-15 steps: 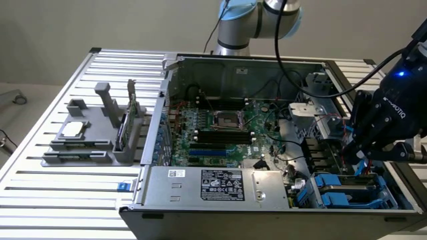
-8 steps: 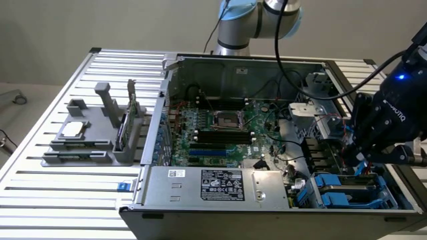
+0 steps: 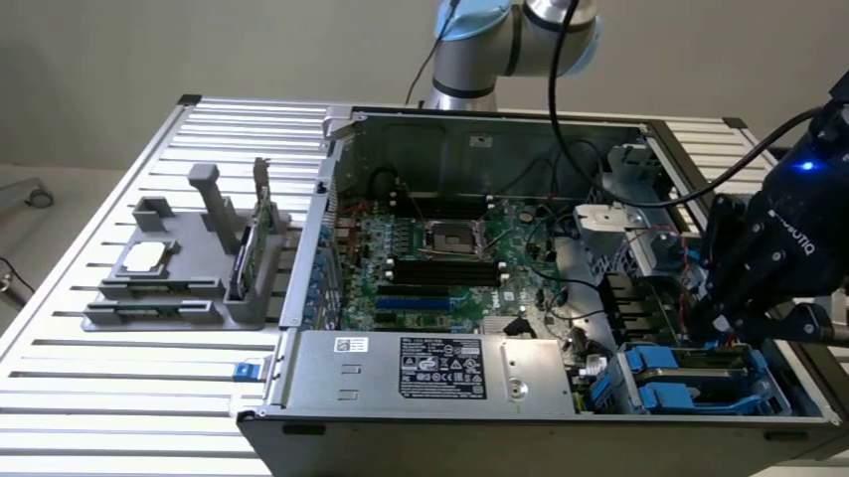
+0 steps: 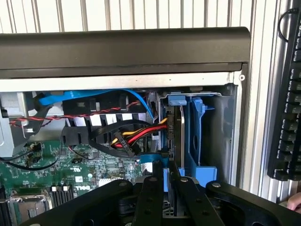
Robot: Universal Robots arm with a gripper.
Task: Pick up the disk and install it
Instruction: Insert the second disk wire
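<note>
In the exterior view, an open desktop computer case [image 3: 531,298] lies on its side on a slatted metal table [image 3: 119,378], filling the middle and right of the frame. Its green motherboard [image 3: 438,268] with the empty processor socket [image 3: 448,237] sits at centre, and a silver power supply [image 3: 431,373] with a white label runs along the lower edge. A grey parts holder [image 3: 186,278] stands at the left of the frame, carrying a small square silver chip [image 3: 149,256] and a thin dark card [image 3: 242,263] on edge. The black end effector [image 3: 723,318] reaches into the case at the right edge of the frame, just above the blue drive bays [image 3: 690,383] in the lower right corner.

The wrist view looks close into that corner, showing what the exterior view hides: the disk [image 4: 178,136], in its bright blue carrier, stands on edge in the drive bay [image 4: 221,136] at centre right, beside red, yellow and black power cables [image 4: 136,134]. A black keyboard [image 4: 287,103] lies outside the case at the right edge.

The end effector [image 4: 171,188] rises from the bottom of the wrist frame, its fingers [image 4: 150,197] drawn narrow and closed beside the drive bay.
</note>
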